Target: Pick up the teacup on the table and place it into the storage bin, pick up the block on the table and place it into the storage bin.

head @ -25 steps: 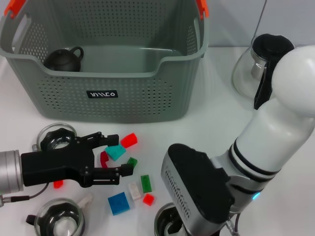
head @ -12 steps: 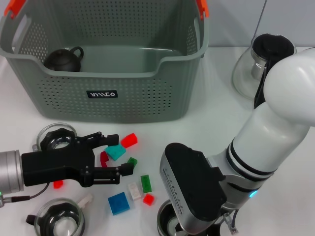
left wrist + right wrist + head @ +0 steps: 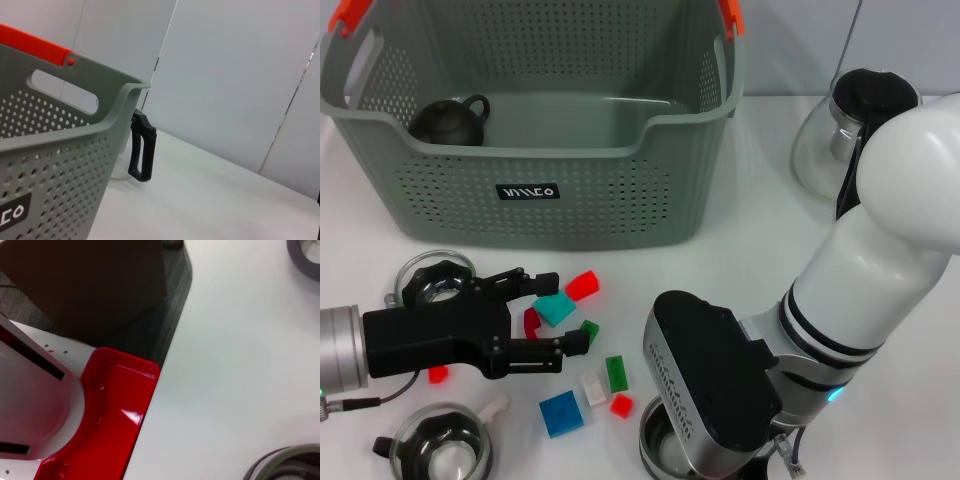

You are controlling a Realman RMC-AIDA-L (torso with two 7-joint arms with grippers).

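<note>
Left gripper (image 3: 548,312): I have it low over the white table (image 3: 750,250) in front of the storage bin (image 3: 535,205), fingers spread apart, nothing between them. One finger (image 3: 525,282) reaches toward the teal block (image 3: 556,309); the other (image 3: 552,347) ends beside the small dark green block (image 3: 588,329). A curved red piece (image 3: 531,322) lies in the gap between them.

Blocks near that gripper: red block (image 3: 583,285) just beyond the teal one, toward the bin; green brick (image 3: 617,372), white brick (image 3: 593,387), small red block (image 3: 621,404) and blue block (image 3: 562,412) nearer me. A stray red bit (image 3: 438,374) lies under the arm.

Glass teacups: one (image 3: 436,276) partly hidden behind the left gripper body, one (image 3: 442,444) with a black handle at the near edge.

Right gripper (image 3: 715,385): I see it low at the near edge, its black body covering a third glass cup (image 3: 658,450); I cannot tell how its fingers stand.

Storage bin: grey-green, perforated, orange clips, well beyond both grippers. Dark teapot (image 3: 450,120) inside at its left end.

Glass pitcher (image 3: 840,125) with black lid: far right, behind the right arm; in the left wrist view its black handle (image 3: 142,152) shows past the bin corner (image 3: 75,165).
</note>
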